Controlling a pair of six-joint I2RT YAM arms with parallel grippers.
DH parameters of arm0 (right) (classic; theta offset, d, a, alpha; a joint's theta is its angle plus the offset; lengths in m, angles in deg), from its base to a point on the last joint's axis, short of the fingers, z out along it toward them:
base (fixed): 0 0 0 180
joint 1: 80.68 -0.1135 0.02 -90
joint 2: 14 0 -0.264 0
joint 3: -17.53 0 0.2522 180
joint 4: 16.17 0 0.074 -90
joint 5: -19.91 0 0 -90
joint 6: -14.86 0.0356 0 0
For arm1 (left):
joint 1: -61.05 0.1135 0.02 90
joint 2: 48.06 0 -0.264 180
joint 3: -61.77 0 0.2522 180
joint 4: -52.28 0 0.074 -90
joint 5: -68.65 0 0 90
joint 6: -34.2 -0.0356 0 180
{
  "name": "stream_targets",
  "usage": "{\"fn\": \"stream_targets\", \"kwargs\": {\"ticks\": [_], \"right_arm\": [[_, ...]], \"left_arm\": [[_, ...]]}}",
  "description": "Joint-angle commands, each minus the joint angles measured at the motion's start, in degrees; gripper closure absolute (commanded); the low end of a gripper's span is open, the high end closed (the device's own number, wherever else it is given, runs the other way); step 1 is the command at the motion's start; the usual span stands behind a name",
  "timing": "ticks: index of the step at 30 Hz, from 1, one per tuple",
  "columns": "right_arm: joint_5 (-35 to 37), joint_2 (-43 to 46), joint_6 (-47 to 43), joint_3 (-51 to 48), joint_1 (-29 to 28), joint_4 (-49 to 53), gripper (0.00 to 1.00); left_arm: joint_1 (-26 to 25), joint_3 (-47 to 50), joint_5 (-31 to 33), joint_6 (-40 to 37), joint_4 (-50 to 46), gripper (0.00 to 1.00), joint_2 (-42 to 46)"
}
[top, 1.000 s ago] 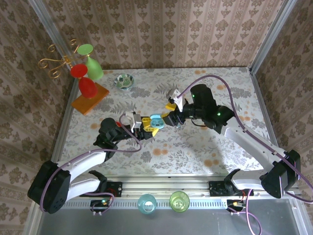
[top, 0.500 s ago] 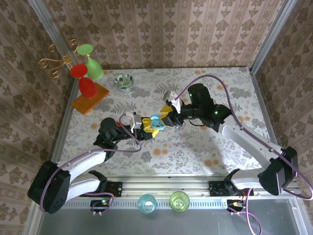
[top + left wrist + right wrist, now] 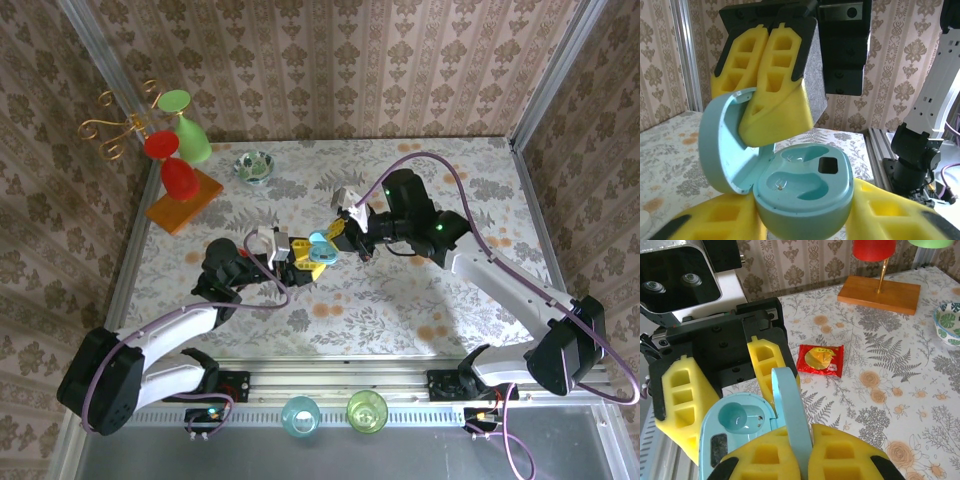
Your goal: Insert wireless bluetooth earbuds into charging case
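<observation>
A teal charging case [image 3: 807, 192] hangs open above the table, its base gripped between the yellow foam fingers of my left gripper [image 3: 805, 217]. Both wells in the base are bare. The earbuds are out of view. My right gripper [image 3: 801, 452] comes in from the opposite side and is shut on the raised lid [image 3: 790, 405], pinching its thin edge. From above, the case [image 3: 318, 246] sits where the left gripper [image 3: 300, 258] and the right gripper [image 3: 336, 233] meet over the table's middle. In the left wrist view the lid [image 3: 722, 145] stands to the left of the base.
A red snack packet [image 3: 821, 360] lies on the floral tablecloth just beyond the case. A green bowl [image 3: 254, 165] and a wooden stand [image 3: 183, 205] with red and green glasses sit at the far left. Two cups [image 3: 300, 414] [image 3: 366, 410] stand on the near rail.
My right gripper has shifted left toward the case and closed on its lid. The left arm has held the case in place.
</observation>
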Motion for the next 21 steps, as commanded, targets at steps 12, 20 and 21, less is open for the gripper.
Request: {"fn": "stream_targets", "kwargs": {"ticks": [12,20,21], "right_arm": [[6.8,4.4,0.6,-1.7,-1.5,-5.0,1.0],[8.7,4.1,-0.3,-1.9,-2.0,-4.8,1.0],[9.0,4.0,-0.3,-2.0,-2.1,-4.8,1.0]], "left_arm": [[-0.2,-2.3,1.1,5.7,7.1,0.27,-3.1],[-0.2,-2.2,1.0,8.2,10.2,0.28,-4.4],[-0.1,-2.2,1.2,8.4,10.3,0.29,-4.4]]}}
